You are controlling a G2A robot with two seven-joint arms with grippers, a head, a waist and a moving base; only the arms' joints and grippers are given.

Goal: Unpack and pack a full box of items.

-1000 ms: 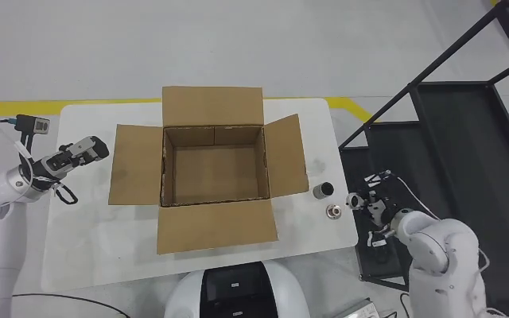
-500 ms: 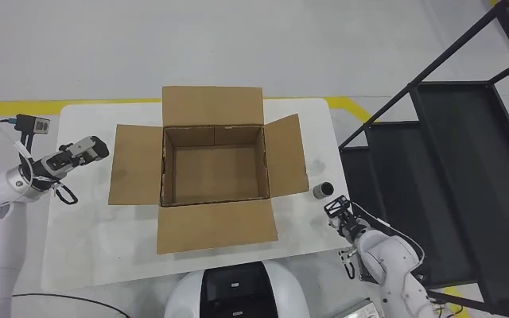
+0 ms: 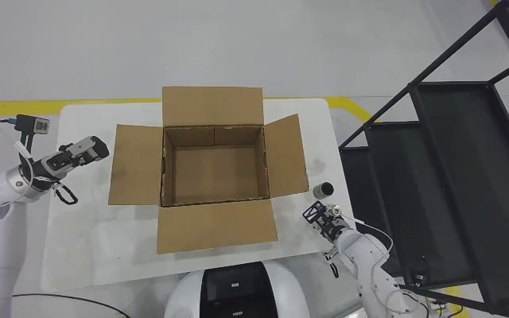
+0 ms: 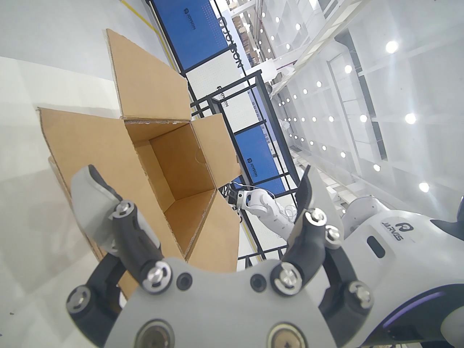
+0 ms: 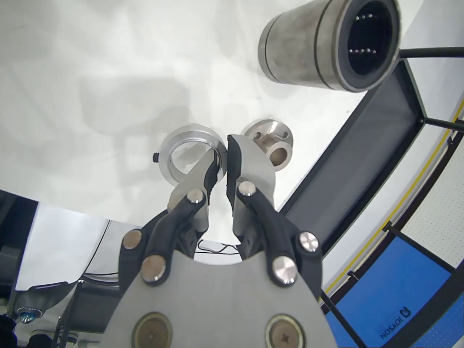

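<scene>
Right gripper (image 5: 222, 148) – fingers closed narrow on the wall of a silver ring (image 5: 192, 132), one finger inside the bore, the other outside – was at the front-right corner of the table (image 3: 103, 238). The box (image 3: 216, 171) sat open and bare-floored at table centre, to the robot's left of the ring, w/ its right flap lying between the two. Left gripper (image 3: 95, 148), spread wide w/ nothing in it, was beyond the opposite flap, well apart from the parts – so the right arm was the nearer. A flanged bush (image 5: 270, 139) lay just beside the ring, and a steel bearing sleeve (image 5: 301, 52) near, farther from the robot. Likely next: ring let go right there on the table.
</scene>
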